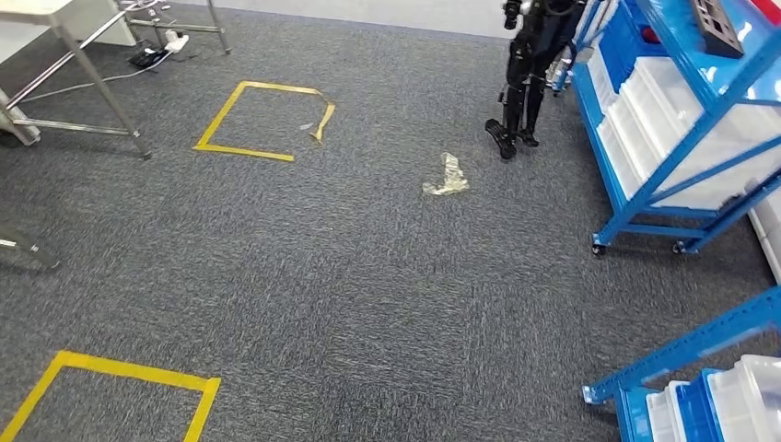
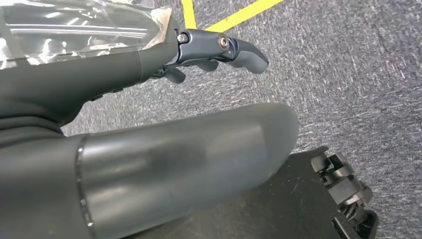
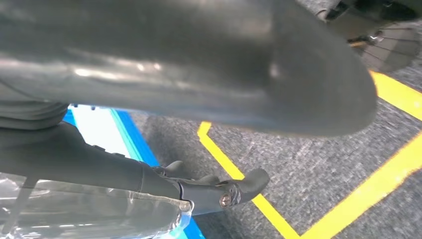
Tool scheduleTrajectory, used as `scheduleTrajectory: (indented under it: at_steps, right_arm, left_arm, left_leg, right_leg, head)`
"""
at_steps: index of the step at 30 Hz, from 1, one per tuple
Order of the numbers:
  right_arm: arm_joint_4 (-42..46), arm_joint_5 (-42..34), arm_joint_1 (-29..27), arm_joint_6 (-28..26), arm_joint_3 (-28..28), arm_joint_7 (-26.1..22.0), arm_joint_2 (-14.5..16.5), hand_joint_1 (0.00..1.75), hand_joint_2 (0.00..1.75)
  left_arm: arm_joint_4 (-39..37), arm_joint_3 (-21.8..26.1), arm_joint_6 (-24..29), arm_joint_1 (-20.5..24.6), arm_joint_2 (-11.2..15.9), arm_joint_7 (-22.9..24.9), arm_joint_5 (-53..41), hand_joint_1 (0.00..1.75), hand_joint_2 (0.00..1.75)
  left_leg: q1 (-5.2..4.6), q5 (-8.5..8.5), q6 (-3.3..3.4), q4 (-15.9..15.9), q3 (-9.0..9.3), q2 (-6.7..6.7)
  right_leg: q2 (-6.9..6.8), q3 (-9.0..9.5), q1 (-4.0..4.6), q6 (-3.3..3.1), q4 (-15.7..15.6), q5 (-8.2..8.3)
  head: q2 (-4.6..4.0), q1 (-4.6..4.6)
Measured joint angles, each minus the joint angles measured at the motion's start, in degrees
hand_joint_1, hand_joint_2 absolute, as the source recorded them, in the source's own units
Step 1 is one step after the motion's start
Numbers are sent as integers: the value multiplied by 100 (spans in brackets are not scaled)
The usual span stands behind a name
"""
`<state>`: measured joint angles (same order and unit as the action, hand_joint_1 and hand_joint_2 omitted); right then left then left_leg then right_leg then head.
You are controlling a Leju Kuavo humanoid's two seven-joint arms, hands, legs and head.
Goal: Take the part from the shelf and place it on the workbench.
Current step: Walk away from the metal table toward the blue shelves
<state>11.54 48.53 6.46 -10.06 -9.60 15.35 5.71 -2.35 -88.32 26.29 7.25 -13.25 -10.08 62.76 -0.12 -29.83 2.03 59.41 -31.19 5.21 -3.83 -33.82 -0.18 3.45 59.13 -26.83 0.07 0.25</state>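
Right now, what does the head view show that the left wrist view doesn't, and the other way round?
Head view alone: the blue shelf with white bins, a metal table frame, a scrap of tape on the floor, and another dark robot standing by the shelf. Left wrist view alone: the left hand, thumb and darker fingers apart, with clear plastic wrap on its back. Both: grey carpet with yellow tape lines.

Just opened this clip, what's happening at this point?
The robot is out on grey carpet, between the blue shelves on its right and a metal table far off to its left. Both wrist views show clear plastic wrapped over the backs of the left hand and the right hand, both open and empty. Yellow tape squares mark the floor. Nothing has reached the table yet.
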Motion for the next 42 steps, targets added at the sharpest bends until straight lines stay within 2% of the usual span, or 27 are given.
scheduleTrajectory:
  at_steps: [2,4,6,8,9,10,11,13,15,17,18,20,22,24,25,26,28,30,31,32,33,35,37,39,40,41,42]
  right_arm:
    - [4,15,14,8,-2,9,-3,0,0]
    - [5,37,14,17,-7,26,-9,0,0]
    - [7,66,34,32,-10,39,-7,0,0]
    - [7,78,51,49,-15,41,-4,0,0]
    - [7,78,50,55,-21,41,-5,0,0]
    - [7,78,46,59,-28,41,-7,0,0]
    - [7,79,44,62,-36,41,-6,0,0]
    - [7,86,53,64,-44,41,-3,0,0]
    - [7,102,68,64,-47,42,-2,0,0]
    - [7,121,65,65,-52,51,-2,0,0]
    - [7,134,57,66,-57,57,-3,0,0]
    - [7,160,55,66,-73,70,0,0,0]
    - [7,178,74,66,-87,76,8,0,0]
    - [7,200,75,67,-99,76,11,0,0]
    - [7,217,69,67,-105,76,9,0,0]
    - [7,237,65,68,-113,76,8,0,0]
    - [9,273,79,69,-131,76,14,0,0]
    - [14,299,111,74,-140,74,29,0,0]
    - [15,308,122,76,-142,73,37,0,0]
    - [16,314,128,77,-143,72,35,0,0]
    - [16,318,124,76,-144,72,34,0,0]
    - [17,320,113,75,-147,66,30,0,0]
    - [17,320,111,76,-148,43,31,0,0]
    - [17,317,102,80,-150,20,32,0,0]
    - [17,316,93,81,-152,15,30,0,0]
    - [17,316,84,83,-154,13,28,0,0]
    - [17,315,80,84,-156,10,28,0,0]
  left_arm:
    - [-8,-2,1,-6,0,-9,17,0,0]
    - [-12,-4,5,5,0,-21,49,0,0]
    - [-15,-4,9,28,0,-29,86,0,0]
    - [-14,-4,9,40,0,-32,106,0,0]
    - [-14,-3,9,43,0,-32,108,0,0]
    - [-14,-4,8,44,0,-32,108,0,0]
    - [-14,-4,7,47,0,-32,108,0,0]
    - [-9,-3,6,62,-1,-34,110,0,0]
    - [1,-4,7,78,-2,-46,114,0,0]
    - [15,-5,17,78,-2,-66,119,0,0]
    - [25,-5,27,73,-2,-75,122,0,0]
    - [41,-7,54,56,-2,-90,125,0,0]
    - [43,-7,75,38,-2,-93,134,0,0]
    - [43,-7,91,23,-2,-95,155,0,0]
    - [43,-7,100,17,-1,-96,164,0,0]
    - [43,-7,106,12,-1,-97,170,0,0]
    - [43,-7,111,2,4,-99,176,0,0]
    - [45,-7,112,-9,14,-99,181,0,0]
    - [46,-7,113,-13,19,-99,183,0,0]
    - [47,-7,113,-16,19,-99,185,0,0]
    - [47,-7,112,-16,22,-100,186,0,0]
    - [48,-7,118,-2,28,-102,188,0,0]
    - [51,-7,126,19,33,-104,194,0,0]
    - [60,-7,130,27,33,-104,201,0,0]
    - [66,-7,132,29,33,-104,202,0,0]
    - [72,-7,133,31,33,-104,202,0,0]
    - [75,-7,135,35,33,-104,203,0,0]
  left_leg:
    - [-11,-17,-56,-28,46,83]
    - [3,-133,-113,102,18,-86]
    - [20,-481,-147,706,-262,-402]
    - [26,-778,-165,1446,-652,-530]
    - [32,-764,-176,1586,-747,-542]
    - [45,-641,-185,1517,-740,-549]
    - [63,-437,-194,1245,-629,-573]
    - [120,-70,-210,523,-316,-792]
    - [130,45,-174,140,-162,-973]
    - [88,44,-74,98,-142,-901]
    - [78,60,-18,76,-122,-839]
    - [79,98,75,24,-84,-699]
    - [63,102,112,9,-82,-548]
    - [50,89,121,11,-86,-397]
    - [48,79,119,11,-82,-332]
    - [48,67,112,11,-73,-273]
    - [28,33,71,10,-35,-169]
    - [-12,-14,8,1,19,-76]
    - [-29,-32,-20,-12,47,-27]
    - [-34,-46,-46,-29,75,33]
    - [-24,-66,-75,-29,92,49]
    - [1,-244,-127,192,17,-148]
    - [15,-608,-148,870,-304,-441]
    - [17,-821,-151,1526,-671,-524]
    - [20,-763,-151,1594,-742,-535]
    - [27,-599,-149,1438,-701,-547]
    - [43,-375,-151,1100,-564,-592]
  right_leg:
    - [118,-9,-5,-85,-19,37]
    - [231,16,-70,-161,-62,65]
    - [347,35,-106,-250,-82,85]
    - [486,30,-93,-297,-81,90]
    - [562,33,-88,-297,-78,89]
    - [640,40,-89,-295,-73,89]
    - [718,48,-94,-292,-66,88]
    - [859,33,-85,-259,-10,70]
    - [973,-21,-67,-193,37,50]
    - [1072,-81,-69,-108,29,57]
    - [1029,-111,-74,-77,55,50]
    - [764,-271,-74,-63,358,-98]
    - [510,-627,-72,-80,1058,-403]
    - [455,-911,-80,-47,1608,-573]
    - [438,-906,-86,-8,1593,-537]
    - [406,-779,-91,36,1343,-425]
    - [160,-351,-85,85,542,-137]
    - [-57,-95,-51,26,86,23]
    - [-71,-87,-31,-23,62,41]
    - [-2,-82,-24,-62,49,52]
    - [70,-75,-62,-100,31,65]
    - [210,-46,-126,-188,-5,87]
    - [340,-32,-133,-264,-19,94]
    - [487,-31,-107,-291,-16,93]
    - [566,-26,-100,-291,-14,92]
    - [644,-17,-100,-289,-12,92]
    - [720,-9,-103,-286,-6,92]
  head:
    - [0,-4]
    - [0,-26]
    - [0,-58]
    - [-1,-66]
    - [0,-67]
    - [0,-67]
    - [-1,-67]
    - [0,-66]
    - [0,-57]
    - [0,-52]
    - [0,-53]
    - [0,-34]
    - [0,-10]
    - [0,-6]
    - [0,-5]
    - [0,-4]
    - [0,-2]
    - [0,-9]
    - [-1,-13]
    - [-1,-19]
    - [-1,-22]
    - [-1,-44]
    - [-1,-70]
    - [-1,-73]
    - [0,-73]
    - [-1,-73]
    - [-1,-74]
